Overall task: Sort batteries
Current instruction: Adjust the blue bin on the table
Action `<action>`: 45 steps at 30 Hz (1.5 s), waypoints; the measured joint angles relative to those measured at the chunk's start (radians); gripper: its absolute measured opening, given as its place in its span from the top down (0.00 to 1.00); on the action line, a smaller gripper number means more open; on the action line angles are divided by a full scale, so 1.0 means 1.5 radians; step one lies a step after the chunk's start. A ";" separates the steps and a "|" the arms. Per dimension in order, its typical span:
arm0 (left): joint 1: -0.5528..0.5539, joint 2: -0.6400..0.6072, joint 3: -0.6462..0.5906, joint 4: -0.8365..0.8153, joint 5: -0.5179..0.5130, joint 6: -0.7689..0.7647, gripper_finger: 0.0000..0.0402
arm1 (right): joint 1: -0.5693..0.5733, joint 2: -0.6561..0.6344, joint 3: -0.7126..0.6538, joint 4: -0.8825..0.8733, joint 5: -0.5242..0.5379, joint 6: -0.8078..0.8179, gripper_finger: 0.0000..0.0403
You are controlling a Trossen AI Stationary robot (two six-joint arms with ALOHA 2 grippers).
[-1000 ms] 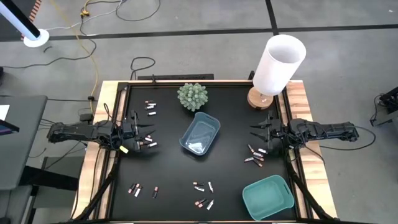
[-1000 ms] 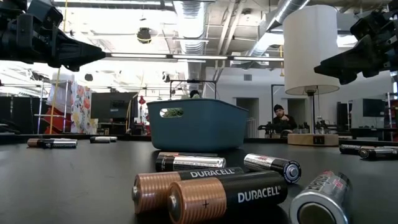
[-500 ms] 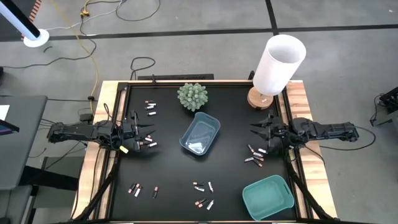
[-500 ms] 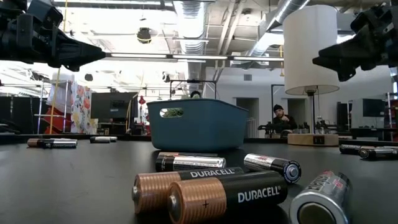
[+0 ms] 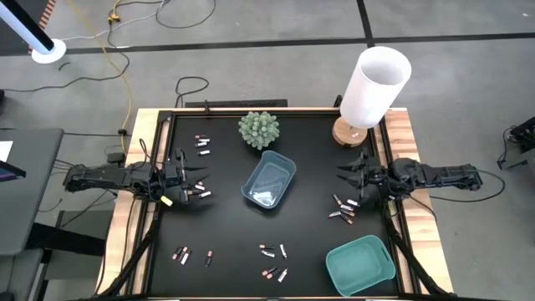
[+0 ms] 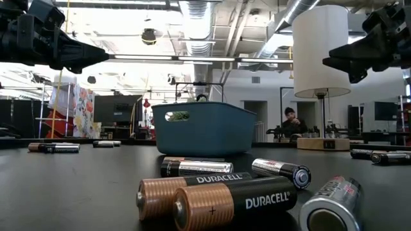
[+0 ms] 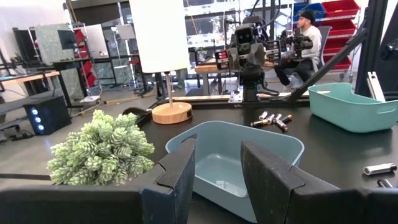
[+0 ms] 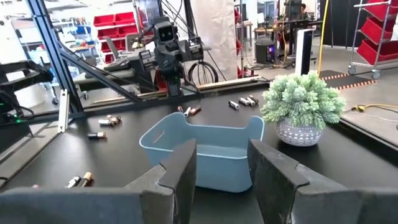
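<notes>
Right hand point(image 5: 347, 178) had risen slightly, fingers parted, empty; left hand point(image 5: 198, 180) unchanged, parted, empty. Batteries point(image 5: 342, 210) lay scattered on desk, none in blue tray point(image 5: 268, 179). Sorting not started.

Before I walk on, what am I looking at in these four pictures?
A two-armed robot at a black table. One picture looks down from above, one sits at tabletop height, and one rides on each wrist.

The left pincer and the right pincer hang open above the table's two sides, each holding nothing.

On the table lie small batteries in scattered clusters, a blue tray in the middle, a teal tray at a near corner, a small potted plant and a white lamp. The job is sorting the batteries; both trays look empty.
</notes>
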 joint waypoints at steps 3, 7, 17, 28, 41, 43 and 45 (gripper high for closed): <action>0.000 0.000 0.000 0.000 0.000 0.000 0.69 | 0.000 0.000 0.000 -0.034 0.000 0.000 0.60; 0.000 0.000 0.000 0.000 0.000 0.000 0.69 | 0.000 0.002 -0.003 -0.071 0.000 0.014 0.60; 0.000 0.000 0.000 0.001 0.000 0.000 0.69 | 0.000 0.035 -0.005 -0.065 0.008 0.034 0.60; 0.000 0.000 0.000 0.001 0.000 0.000 0.69 | 0.005 0.064 -0.008 0.081 0.011 0.191 0.60; 0.000 0.000 0.000 0.002 0.000 0.000 0.69 | 0.070 0.314 0.138 0.160 0.108 0.147 0.60; 0.000 0.000 0.000 0.002 0.000 0.000 0.69 | 0.070 0.386 0.196 0.137 0.133 0.178 0.60; 0.000 0.000 0.000 0.002 0.000 0.000 0.69 | 0.066 0.459 0.267 0.086 0.147 0.233 0.60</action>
